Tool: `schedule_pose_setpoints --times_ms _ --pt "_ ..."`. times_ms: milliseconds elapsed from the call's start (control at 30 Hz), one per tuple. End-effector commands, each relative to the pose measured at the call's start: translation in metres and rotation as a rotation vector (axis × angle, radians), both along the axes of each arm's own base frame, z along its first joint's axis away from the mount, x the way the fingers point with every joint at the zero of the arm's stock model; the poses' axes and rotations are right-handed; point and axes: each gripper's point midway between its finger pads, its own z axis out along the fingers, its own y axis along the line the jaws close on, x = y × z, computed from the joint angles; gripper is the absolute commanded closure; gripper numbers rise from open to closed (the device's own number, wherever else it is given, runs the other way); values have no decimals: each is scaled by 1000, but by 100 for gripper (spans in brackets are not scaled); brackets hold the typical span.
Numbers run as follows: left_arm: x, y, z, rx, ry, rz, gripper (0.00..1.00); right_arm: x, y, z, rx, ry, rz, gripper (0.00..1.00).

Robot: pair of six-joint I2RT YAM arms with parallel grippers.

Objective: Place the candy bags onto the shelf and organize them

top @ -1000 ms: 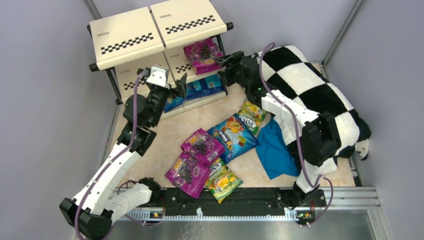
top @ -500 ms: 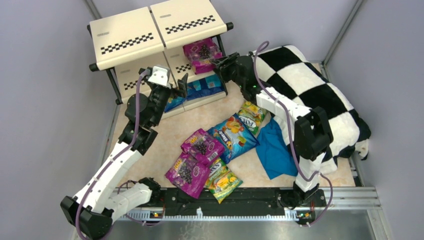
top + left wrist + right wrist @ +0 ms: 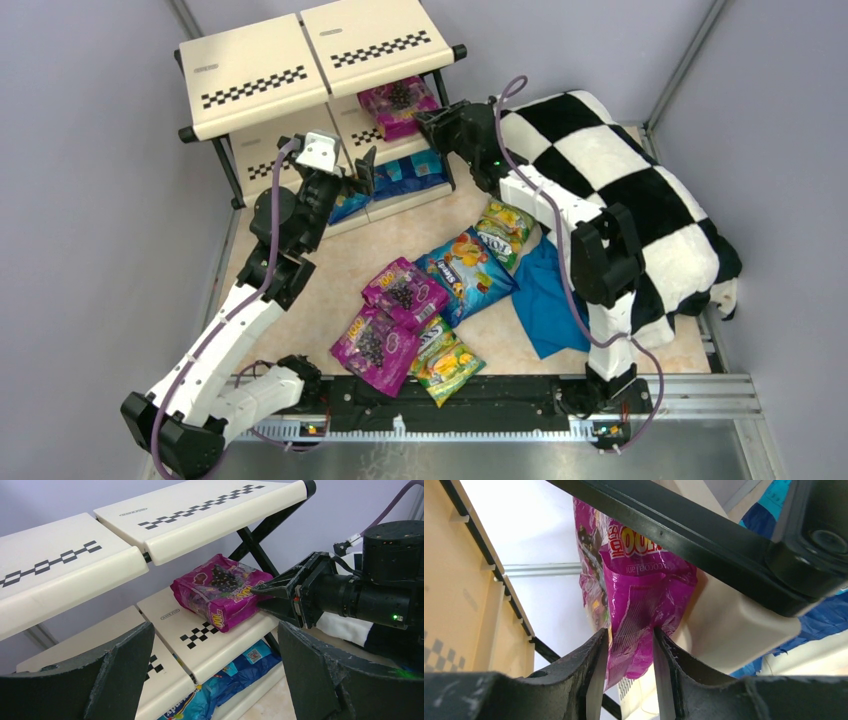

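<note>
On the middle tier of the shelf [image 3: 200, 645], the right end effector [image 3: 630, 645] is pinching the near edge of the grape candy bag [image 3: 220, 596], jaws almost closed. Beside it, the left end effector [image 3: 215, 655] is hovering wide open, empty. Risk: the bag is probably lying near the lip, so retracting unreleased would be dragging it off.

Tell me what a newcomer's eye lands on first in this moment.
A magenta grape bag sits on the middle tier of the shelf, its edge pinched in the jaws of the right gripper. Five more candy bags lie scattered on the table, left of a big checkered pillow.
</note>
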Motion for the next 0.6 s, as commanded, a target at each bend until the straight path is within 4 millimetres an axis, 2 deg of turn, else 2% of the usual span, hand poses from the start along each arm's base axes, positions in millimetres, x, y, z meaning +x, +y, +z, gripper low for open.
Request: schedule_pose_setpoints --times_ms 0,167,267,333,400,467,567 --pt "-2 3 16 -31 -58 8 1 13 3 27 59 -52 -18 63" --pt "-2 5 15 -35 -57 11 1 8 4 35 61 -75 -2 62" --pt "-1 5 15 -35 -56 14 1 -7 1 50 16 -139 41 54" --pt "-2 5 15 -37 -56 12 1 -27 -7 66 -34 -234 79 44" --pt "-1 5 14 -37 -55 12 1 -52 -22 78 -106 -317 92 33" --pt "-1 4 15 -39 -54 11 1 -83 -44 87 -200 -377 102 28" --pt "-4 2 18 -52 -51 -6 1 -124 -72 47 -409 -381 163 22"
